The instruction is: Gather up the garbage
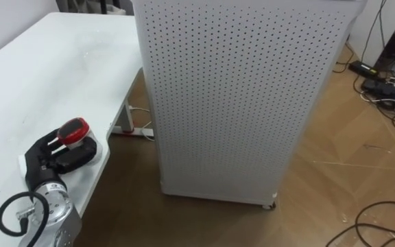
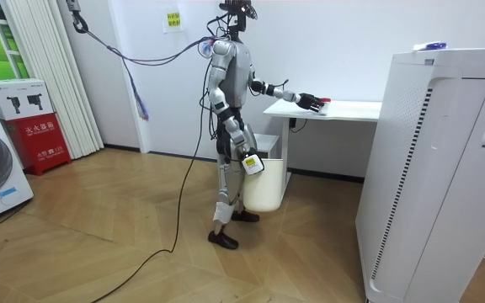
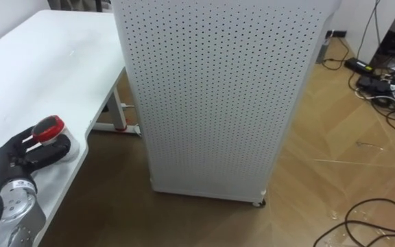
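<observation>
- Task's thing: the red piece of garbage [image 1: 73, 130] lies at about 8 o'clock in the eye views, at the near edge of the white counter [image 1: 40, 75].
- Left hand [image 1: 57, 156]: its dark fingers are curled, and the red piece appears pinched between thumb and fingers, just above the counter's surface. It holds nothing else.
- Right hand [image 2: 249, 163]: it hangs at the robot's hip in the room view, beside a white bin [image 2: 266, 187]. It is nearly closed; what it holds cannot be told.
- Step in hand, as judged: secure the pinch, then lift.
  - Confirm that thumb and fingers bear on opposite sides of the piece before raising it.
  - Raise straight up off the counter. A sideways drag could roll the piece over the edge at 4 o'clock of the hand.
  - Route the arm clear of the tall cabinet [image 1: 232, 103] at 1 o'clock.
- Materials and shapes:
  - The red piece is small, rounded and glossy, so it is likely hard and may slip under a light pinch.
  - The counter is flat, smooth and matte white.
  - The cabinet is a white box with rounded corners, and its panels are perforated with fine, regular holes.
  - The floor [image 1: 334, 171] is wood in a herringbone pattern, with dark cables [image 1: 382, 86] at 3 o'clock.
</observation>
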You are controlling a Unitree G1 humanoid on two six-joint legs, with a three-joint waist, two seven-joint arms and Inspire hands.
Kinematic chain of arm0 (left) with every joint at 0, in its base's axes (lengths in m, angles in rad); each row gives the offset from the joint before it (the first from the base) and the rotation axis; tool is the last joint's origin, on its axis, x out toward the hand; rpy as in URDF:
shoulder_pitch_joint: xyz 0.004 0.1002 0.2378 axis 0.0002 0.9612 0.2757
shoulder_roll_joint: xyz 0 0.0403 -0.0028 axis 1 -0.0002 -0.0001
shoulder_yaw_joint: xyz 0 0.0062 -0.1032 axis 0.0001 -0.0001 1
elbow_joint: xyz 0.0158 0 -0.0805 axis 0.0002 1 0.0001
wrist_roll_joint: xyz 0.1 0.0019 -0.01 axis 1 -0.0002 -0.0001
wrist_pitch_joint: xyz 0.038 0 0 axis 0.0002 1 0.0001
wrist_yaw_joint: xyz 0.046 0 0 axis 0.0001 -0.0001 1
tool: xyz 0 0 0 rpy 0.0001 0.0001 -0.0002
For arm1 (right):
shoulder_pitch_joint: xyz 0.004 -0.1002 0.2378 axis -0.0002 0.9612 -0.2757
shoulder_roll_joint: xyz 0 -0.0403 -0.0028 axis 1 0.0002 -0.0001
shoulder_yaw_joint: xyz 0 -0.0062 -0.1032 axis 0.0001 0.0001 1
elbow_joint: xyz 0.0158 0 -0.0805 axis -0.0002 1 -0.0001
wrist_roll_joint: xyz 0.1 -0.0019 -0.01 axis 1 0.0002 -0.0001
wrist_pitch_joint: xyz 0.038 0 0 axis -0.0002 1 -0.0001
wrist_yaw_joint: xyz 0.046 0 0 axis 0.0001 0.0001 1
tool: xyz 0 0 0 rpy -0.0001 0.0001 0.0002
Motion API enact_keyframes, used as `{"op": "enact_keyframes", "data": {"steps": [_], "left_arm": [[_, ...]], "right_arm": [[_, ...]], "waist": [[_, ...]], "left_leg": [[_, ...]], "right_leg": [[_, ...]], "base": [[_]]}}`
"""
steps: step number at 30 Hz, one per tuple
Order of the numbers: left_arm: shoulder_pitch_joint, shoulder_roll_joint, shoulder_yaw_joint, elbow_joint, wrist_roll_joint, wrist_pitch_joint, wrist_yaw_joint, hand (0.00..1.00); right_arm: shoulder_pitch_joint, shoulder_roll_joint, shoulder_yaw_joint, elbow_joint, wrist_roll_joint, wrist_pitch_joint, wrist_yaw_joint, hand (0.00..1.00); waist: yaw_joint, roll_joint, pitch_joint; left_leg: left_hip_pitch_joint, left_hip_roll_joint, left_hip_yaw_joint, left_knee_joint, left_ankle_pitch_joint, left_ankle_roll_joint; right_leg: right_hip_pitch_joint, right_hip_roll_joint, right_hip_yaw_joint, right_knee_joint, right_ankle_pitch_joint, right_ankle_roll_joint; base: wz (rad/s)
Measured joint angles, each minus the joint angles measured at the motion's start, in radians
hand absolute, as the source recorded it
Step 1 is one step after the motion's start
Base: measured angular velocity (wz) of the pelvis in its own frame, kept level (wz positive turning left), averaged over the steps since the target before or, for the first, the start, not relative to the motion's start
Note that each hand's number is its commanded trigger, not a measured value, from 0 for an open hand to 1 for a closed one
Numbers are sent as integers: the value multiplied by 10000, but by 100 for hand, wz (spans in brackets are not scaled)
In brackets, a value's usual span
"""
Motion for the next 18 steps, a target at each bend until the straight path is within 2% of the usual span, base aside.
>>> {"op": "enact_keyframes", "data": {"steps": [7, 11, 14, 18], "left_arm": [[-119, 2, -1, 0, -136, 0, -2, 100], [-437, 11, -26, 144, -349, 1, 3, 100], [-821, 46, -28, 519, -446, 0, 3, 100], [-1028, 134, -34, 710, -843, -32, -2, 100]], "right_arm": [[-6, -20, -2, -138, -4, 0, 30, 100], [-44, -39, 0, -206, 14, 0, 33, 100], [-62, -40, 1, -180, 19, -1, 32, 100], [-97, -40, 7, -172, 23, -6, 31, 100]], "waist": [[14, -48, -33], [-35, -69, -46], [-91, -80, -39], [-210, -106, -9]], "left_leg": [[-119, 8, 25, 5, 4, 6], [-295, 6, 24, 52, 12, 20], [-339, -4, 36, 63, 20, 33], [-340, 3, 90, 44, 21, 33]], "right_leg": [[-142, 0, 21, 30, 0, 0], [-295, -5, 26, 32, 17, 20], [-355, -16, 68, 31, 21, 25], [-391, -13, 157, 25, 21, 25]], "base": [[0], [0], [-1], [-4]]}}
